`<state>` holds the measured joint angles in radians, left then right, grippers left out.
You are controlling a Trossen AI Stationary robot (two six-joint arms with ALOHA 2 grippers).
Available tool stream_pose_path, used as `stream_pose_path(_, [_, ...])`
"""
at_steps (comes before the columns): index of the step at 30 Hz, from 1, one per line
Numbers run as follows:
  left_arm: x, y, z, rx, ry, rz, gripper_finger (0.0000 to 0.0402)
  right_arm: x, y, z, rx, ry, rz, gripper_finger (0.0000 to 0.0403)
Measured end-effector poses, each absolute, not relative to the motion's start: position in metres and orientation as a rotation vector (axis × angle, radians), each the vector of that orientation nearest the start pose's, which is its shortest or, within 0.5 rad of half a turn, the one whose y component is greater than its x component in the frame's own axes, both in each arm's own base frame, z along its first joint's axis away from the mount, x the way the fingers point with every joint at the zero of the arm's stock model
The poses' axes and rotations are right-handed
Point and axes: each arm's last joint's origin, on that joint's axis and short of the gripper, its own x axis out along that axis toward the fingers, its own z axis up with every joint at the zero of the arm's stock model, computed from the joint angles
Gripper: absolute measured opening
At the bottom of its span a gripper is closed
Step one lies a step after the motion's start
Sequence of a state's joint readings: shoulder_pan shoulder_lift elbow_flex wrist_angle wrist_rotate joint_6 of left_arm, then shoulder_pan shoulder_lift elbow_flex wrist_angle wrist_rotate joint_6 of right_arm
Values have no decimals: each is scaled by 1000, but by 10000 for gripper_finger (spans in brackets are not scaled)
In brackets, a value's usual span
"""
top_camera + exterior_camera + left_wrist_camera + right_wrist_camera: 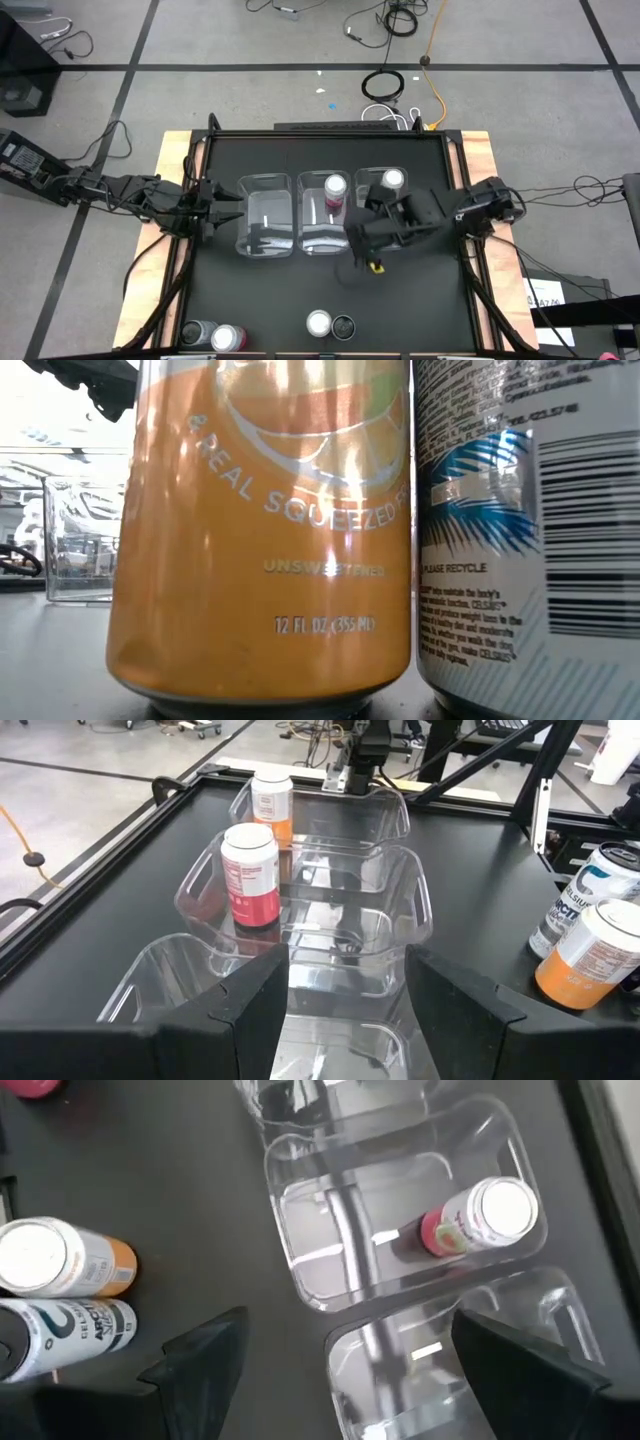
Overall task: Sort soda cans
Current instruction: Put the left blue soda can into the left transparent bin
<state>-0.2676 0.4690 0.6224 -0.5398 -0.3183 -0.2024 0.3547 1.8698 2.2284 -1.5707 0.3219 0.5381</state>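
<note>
six soda cans with silvery or dark tops stand upright. a pink-red can sits in the middle clear bin; an orange can in the right bin; the left bin looks empty, though reflections blur it. at six o'clock an orange can stands by a white-silver can with a dark top; at seven, a dark-topped can and a pink-red can. the left gripper, at nine o'clock, and the right gripper, over the right bin, are both released.
</note>
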Motion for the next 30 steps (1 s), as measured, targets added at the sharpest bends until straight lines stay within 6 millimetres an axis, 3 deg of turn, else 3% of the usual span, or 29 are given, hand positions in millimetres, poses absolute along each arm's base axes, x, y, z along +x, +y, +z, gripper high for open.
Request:
stream_pose_path(8, [104,-19,284,-88,363,87,211,295,145,396,10,1025,-362,341])
stream_pose_path(14, [104,-19,284,-88,363,88,211,273,158,362,123,830,-298,341])
stream_pose_path(21, [104,-19,284,-88,363,88,211,257,150,314,226,524,-122,341])
stream_pose_path(26, [104,-19,284,-88,363,88,211,240,137,277,292,452,-112,341])
stream_pose_path(30, [104,-20,284,-136,364,76,211,233,131,260,384,397,-117,341])
